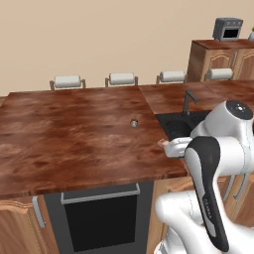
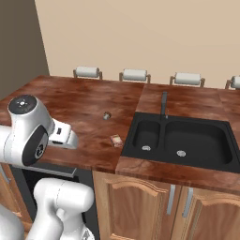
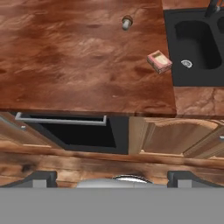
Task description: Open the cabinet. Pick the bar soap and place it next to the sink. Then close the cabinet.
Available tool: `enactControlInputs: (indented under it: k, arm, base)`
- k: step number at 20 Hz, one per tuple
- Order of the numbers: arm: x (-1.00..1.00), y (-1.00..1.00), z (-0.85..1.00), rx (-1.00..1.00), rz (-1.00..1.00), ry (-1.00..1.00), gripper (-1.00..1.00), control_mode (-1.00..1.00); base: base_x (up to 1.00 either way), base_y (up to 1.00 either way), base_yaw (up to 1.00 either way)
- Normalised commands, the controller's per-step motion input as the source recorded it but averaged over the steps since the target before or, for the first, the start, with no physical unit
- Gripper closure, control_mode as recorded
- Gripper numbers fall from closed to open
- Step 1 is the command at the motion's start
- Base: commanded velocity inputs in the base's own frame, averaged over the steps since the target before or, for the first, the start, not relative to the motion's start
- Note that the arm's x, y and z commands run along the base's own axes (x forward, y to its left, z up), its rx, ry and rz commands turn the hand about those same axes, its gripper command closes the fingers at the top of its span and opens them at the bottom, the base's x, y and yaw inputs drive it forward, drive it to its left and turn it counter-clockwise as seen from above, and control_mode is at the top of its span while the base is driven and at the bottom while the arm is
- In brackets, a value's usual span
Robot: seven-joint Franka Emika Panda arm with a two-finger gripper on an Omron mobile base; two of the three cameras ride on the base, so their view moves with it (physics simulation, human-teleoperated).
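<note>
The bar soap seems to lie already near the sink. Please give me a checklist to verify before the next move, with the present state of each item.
1. Bar soap lies on the counter beside the sink: ok.
2. Soap is outside the basin, not hanging over its edge: ok.
3. Pincer open and holding nothing: ok.
4. Pincer apart from the soap, which lies far ahead of the fingertips: ok.
5. Faucet away from the arm: ok.
6. Wall cabinet doors open or closed: cannot tell.
</note>
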Motion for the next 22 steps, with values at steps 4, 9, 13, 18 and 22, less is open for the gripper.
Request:
enactControlInputs:
  k: [4, 9, 13, 18, 22]
  arm:
    - [0.00, 0.00, 0.00, 0.00, 0.00, 0.00, -1.00, -1.00]
    - [0.00, 0.00, 0.00, 0.00, 0.00, 0.00, -1.00, -1.00]
    - [-0.01, 0.00, 0.00, 0.00, 0.00, 0.00, -1.00, 1.00]
    - [0.00, 0.00, 0.00, 0.00, 0.00, 0.00, -1.00, 1.00]
    - [0.00, 0.00, 0.00, 0.00, 0.00, 0.00, -1.00, 1.00]
  base:
    - [0.00, 0.00, 0.00]
    - [0.00, 0.00, 0.00]
    - [-0.05, 0.00, 0.00]
    - [-0.36, 0.28, -0.52]
    - [0.00, 0.36, -1.00]
